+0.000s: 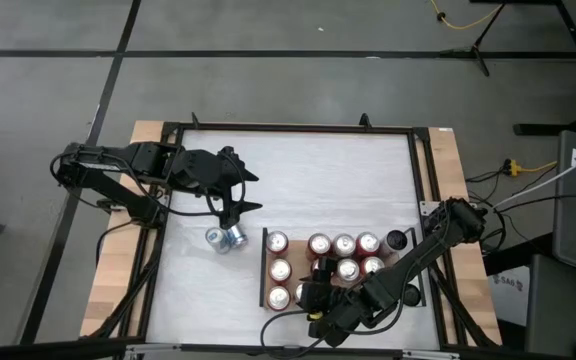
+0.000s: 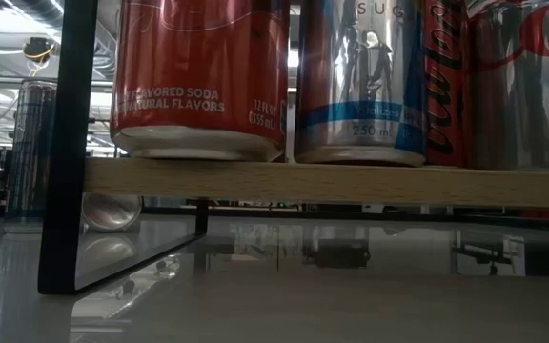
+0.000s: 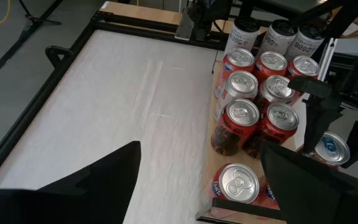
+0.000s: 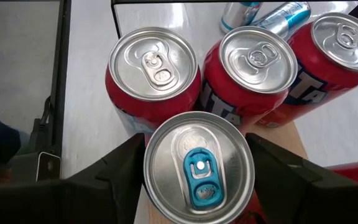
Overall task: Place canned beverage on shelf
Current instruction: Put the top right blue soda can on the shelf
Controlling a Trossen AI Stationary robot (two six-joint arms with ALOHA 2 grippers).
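The shelf (image 1: 296, 252) is a light-brown board with black rails at the table's near right, and several cans stand on it. My right gripper (image 1: 313, 296) reaches to its near edge and is shut on a silver can with a blue tab (image 4: 197, 167). In the low view a slim silver-blue can (image 2: 365, 81) stands with its bottom on the board (image 2: 351, 183), beside a red can (image 2: 198, 76). My left gripper (image 1: 251, 193) hangs open and empty over the table left of the shelf; its fingers (image 3: 104, 180) are spread wide. My right gripper pinches the silver can between its two fingers (image 4: 120, 163), one on each side of the can's wall just below the rim (image 4: 151, 155). The can stands upright next to three red cans. The wrist view does not show whether its bottom is on the board.
Two slim cans (image 1: 225, 238) are on the white tabletop left of the shelf, one upright (image 2: 31, 152) and one lying (image 2: 112, 211). A black frame (image 1: 288, 128) runs around the table, with wooden strips (image 1: 118, 270) along its sides. Open tabletop lies at the far middle.
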